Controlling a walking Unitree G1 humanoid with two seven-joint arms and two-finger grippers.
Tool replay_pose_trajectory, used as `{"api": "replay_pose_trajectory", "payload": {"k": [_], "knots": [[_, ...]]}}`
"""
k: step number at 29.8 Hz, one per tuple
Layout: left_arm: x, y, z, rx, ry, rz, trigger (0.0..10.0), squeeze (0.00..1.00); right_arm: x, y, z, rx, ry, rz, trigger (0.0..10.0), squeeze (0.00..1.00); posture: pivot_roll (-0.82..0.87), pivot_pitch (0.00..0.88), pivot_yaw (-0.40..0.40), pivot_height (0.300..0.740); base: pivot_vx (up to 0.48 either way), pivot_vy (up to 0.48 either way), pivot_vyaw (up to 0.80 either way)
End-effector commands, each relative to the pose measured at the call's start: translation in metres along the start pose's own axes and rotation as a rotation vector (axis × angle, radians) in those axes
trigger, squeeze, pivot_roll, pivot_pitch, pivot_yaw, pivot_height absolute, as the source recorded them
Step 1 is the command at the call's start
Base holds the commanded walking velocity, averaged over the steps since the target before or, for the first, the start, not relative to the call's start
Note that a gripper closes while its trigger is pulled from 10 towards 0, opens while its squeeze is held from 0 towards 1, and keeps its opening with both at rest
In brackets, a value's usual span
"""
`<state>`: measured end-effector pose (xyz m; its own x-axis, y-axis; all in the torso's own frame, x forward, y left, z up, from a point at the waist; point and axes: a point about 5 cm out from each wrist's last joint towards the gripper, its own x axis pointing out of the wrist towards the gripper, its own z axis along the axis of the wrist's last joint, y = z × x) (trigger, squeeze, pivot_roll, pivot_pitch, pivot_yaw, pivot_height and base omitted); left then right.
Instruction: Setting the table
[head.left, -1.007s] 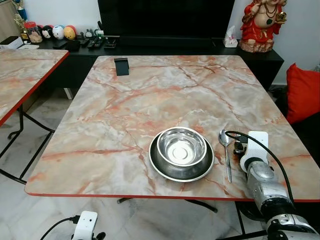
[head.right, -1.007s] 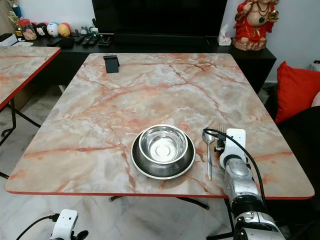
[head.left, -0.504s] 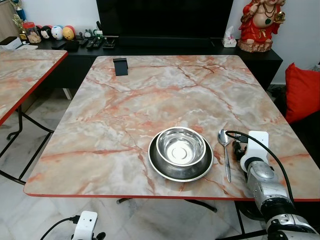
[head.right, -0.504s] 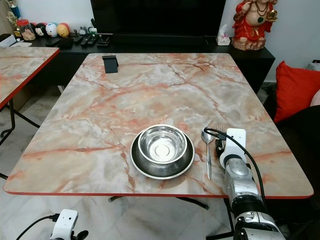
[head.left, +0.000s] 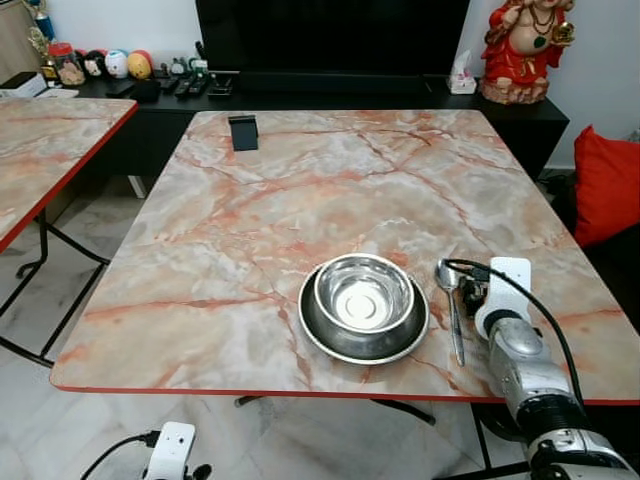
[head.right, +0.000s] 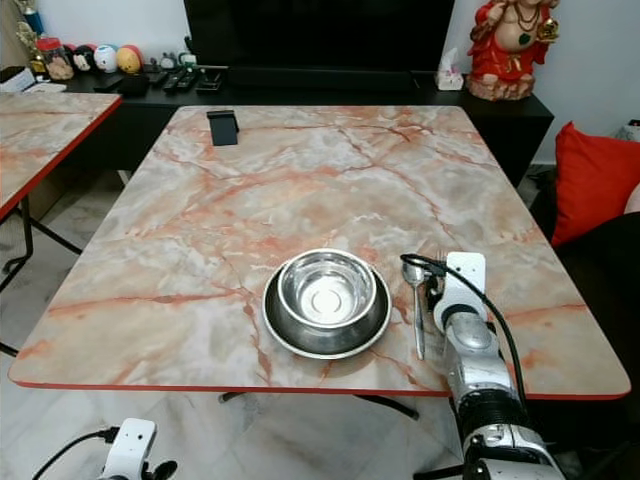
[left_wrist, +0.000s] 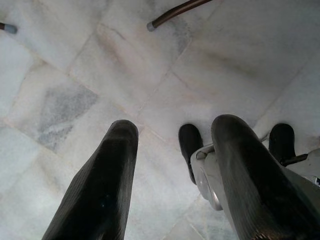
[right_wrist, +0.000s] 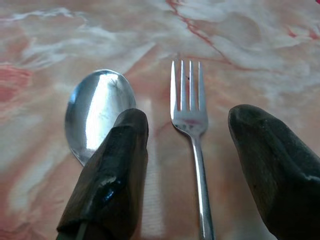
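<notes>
On the marble table (head.left: 300, 190), right gripper (right_wrist: 192, 165) jaws released astride fork (right_wrist: 190, 120), beside spoon (right_wrist: 97, 112)

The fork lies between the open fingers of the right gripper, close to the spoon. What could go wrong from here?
1. The fork lies flat on the table, so the fingers of the right gripper may scrape the marble or slip off the thin handle.
2. One finger is over the spoon; closing could push it toward the fork.
</notes>
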<state>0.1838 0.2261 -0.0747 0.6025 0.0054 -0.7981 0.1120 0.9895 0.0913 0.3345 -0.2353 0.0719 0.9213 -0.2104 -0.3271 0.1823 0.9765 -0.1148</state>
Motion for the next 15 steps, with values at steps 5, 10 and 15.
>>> {"api": "replay_pose_trajectory", "payload": {"k": [5,10,15], "knots": [[-0.001,0.002,-0.002,0.010,0.013,0.001,10.0,0.00,0.000,-0.002,0.006,-0.010,-0.014,-0.009,10.0,0.00,0.00,0.000,0.007,0.740,0.000,0.000,0.00],[-0.001,0.002,-0.002,0.010,0.014,0.001,10.0,0.00,-0.001,-0.005,0.007,-0.024,-0.019,-0.034,10.0,0.00,0.00,0.000,0.006,0.740,0.000,0.000,0.00],[-0.001,0.002,-0.003,0.010,0.013,0.000,10.0,0.00,-0.005,-0.012,0.027,-0.023,-0.175,-0.094,10.0,0.00,0.00,0.000,0.006,0.740,0.000,0.000,0.00]]}}
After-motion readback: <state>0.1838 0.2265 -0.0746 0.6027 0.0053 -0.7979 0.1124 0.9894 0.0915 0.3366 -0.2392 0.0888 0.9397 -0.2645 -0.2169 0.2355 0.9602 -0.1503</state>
